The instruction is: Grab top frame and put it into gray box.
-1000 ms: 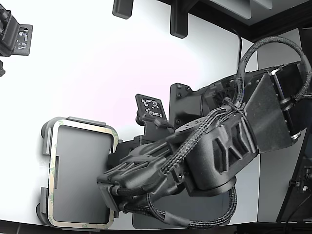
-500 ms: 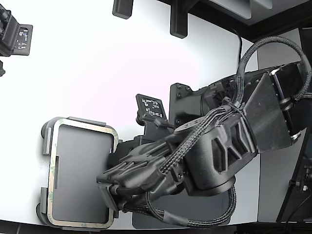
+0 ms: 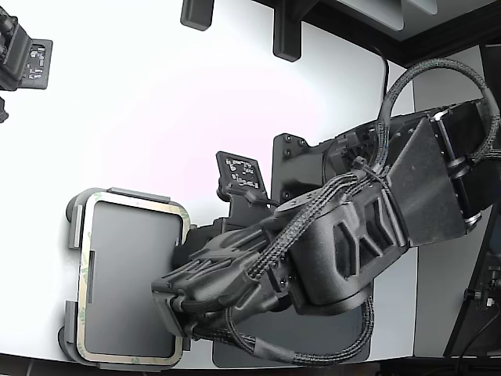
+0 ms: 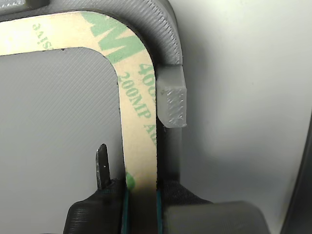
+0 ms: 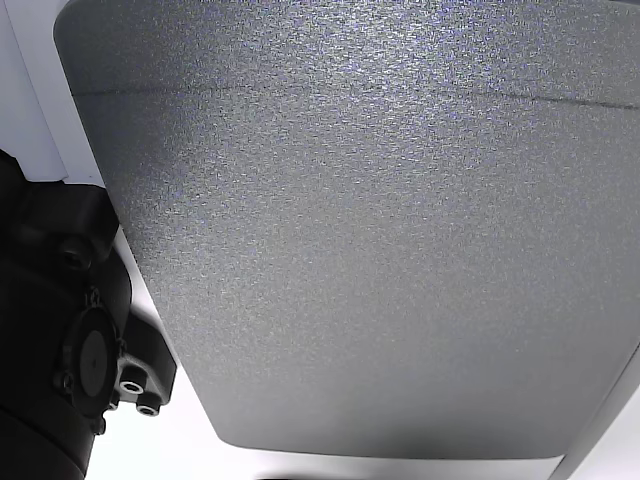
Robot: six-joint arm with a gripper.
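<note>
Low over tray, claw straddling top frame edge.

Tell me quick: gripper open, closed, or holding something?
Gripper: fingers straddle one side of the top frame; whether they are clamped shut cannot be told.

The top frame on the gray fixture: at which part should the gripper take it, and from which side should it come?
Probably the long side strip of the top frame, near the raised gray tab. The frame is a thin flat ring with an open centre, so one finger can go inside the opening and the other outside the edge. The gripper already straddles this strip from above.
</note>
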